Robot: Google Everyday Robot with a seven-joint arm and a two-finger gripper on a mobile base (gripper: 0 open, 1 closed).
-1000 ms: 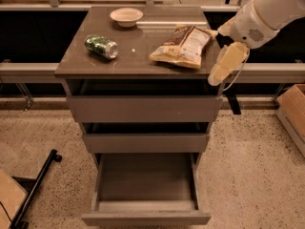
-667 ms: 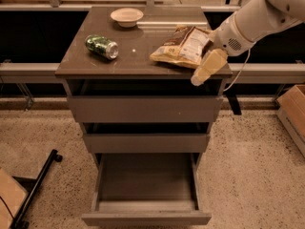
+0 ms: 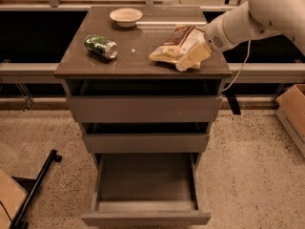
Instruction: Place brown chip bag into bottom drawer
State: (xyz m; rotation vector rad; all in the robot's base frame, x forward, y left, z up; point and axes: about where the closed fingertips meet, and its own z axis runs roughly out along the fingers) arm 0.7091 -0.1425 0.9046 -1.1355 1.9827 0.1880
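Note:
The brown chip bag (image 3: 170, 47) lies on the right part of the cabinet top (image 3: 143, 61), dark brown with a cream panel. My gripper (image 3: 192, 59), cream-coloured at the end of the white arm (image 3: 248, 18), reaches in from the right and sits low over the bag's right end, covering part of it. Whether it touches the bag cannot be told. The bottom drawer (image 3: 145, 217) is pulled out wide below, and its inside shows bare. The two drawers above it stand slightly out.
A green can (image 3: 101, 46) lies on its side at the left of the top. A pale bowl (image 3: 126, 16) stands at the back. A cardboard box (image 3: 293, 109) is on the floor at right. A black leg (image 3: 35, 190) lies on the floor at left.
My gripper has moved left from the cabinet's right edge onto the right end of the chip bag. The bag, can, bowl and drawers have not moved.

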